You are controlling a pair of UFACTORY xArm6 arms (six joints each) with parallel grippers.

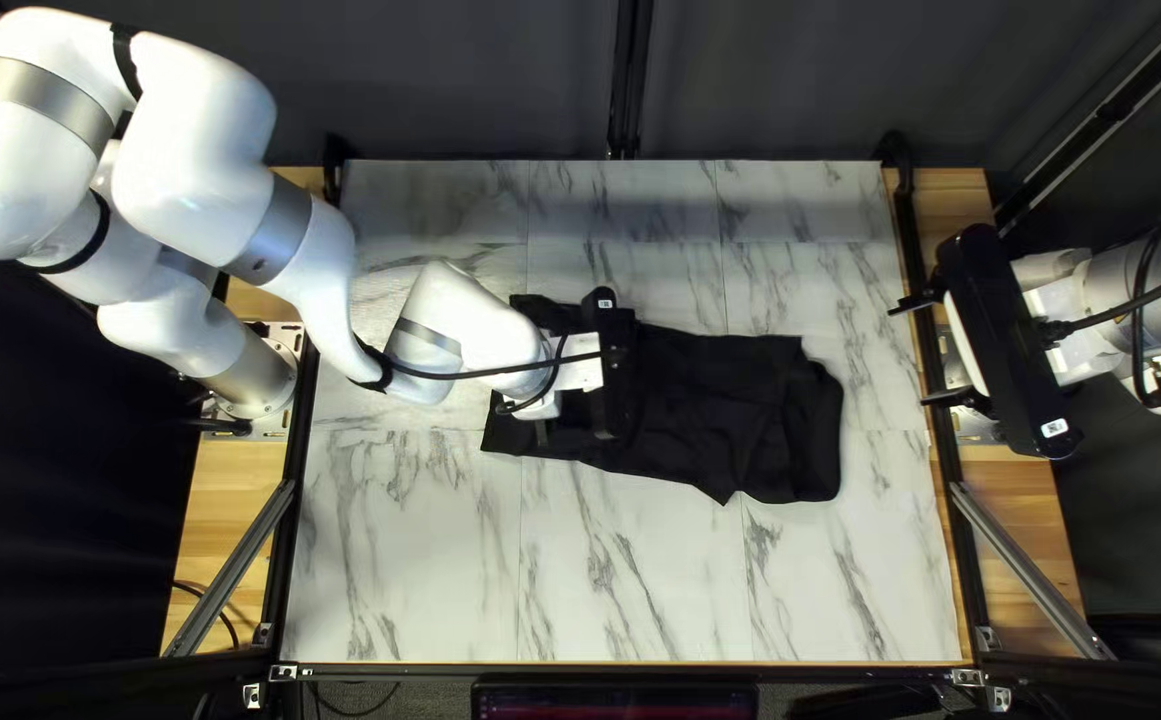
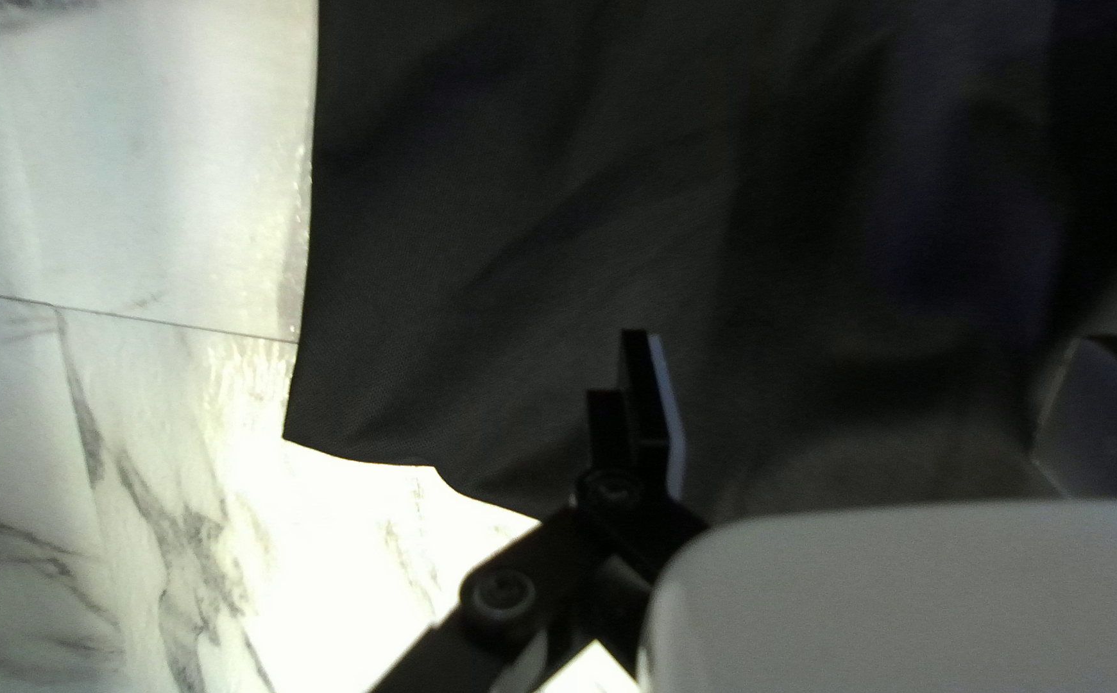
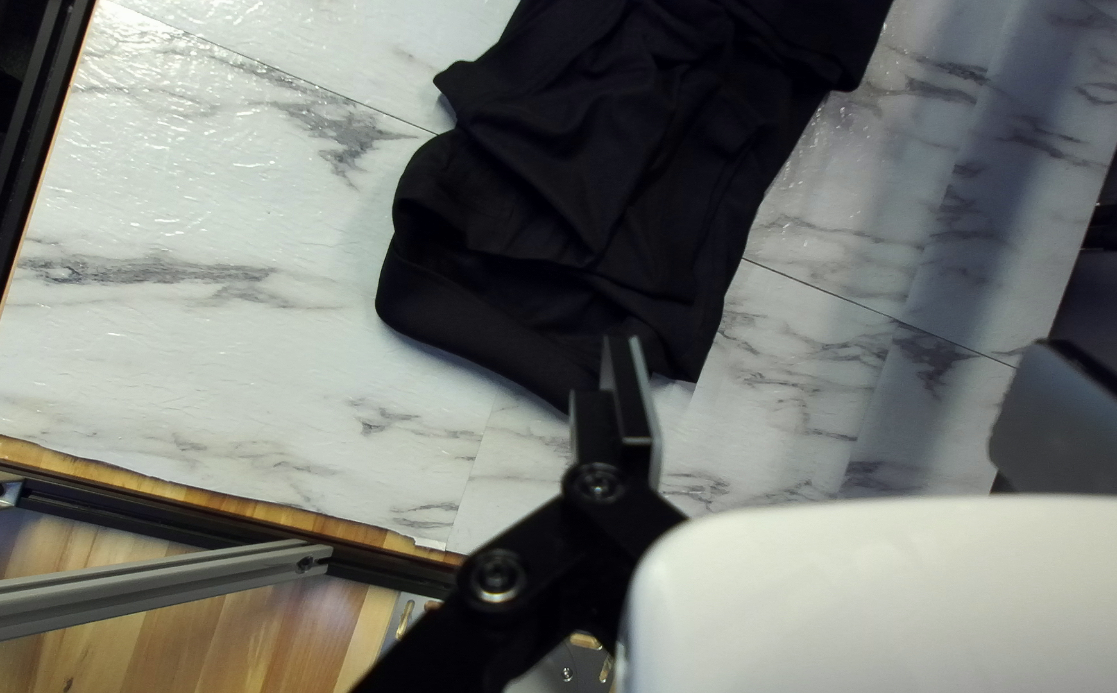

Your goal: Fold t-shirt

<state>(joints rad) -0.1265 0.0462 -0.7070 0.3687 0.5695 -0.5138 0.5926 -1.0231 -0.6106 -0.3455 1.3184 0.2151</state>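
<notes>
Black T-shirt (image 1: 714, 407) lies near the middle of the table (image 1: 620, 574), toward the far half. Long axis runs left to right in the top left view, right end slanting slightly toward the near edge. Left end fairly straight-edged; right end rumpled, rounded, a loose band of cloth curving round it. Which end is the collar: cannot tell. Left hand (image 1: 578, 380) over the left end, fingers spread wide, cloth beneath. Right hand (image 1: 911, 355) at the table's right edge, also spread, apart from the shirt.
</notes>
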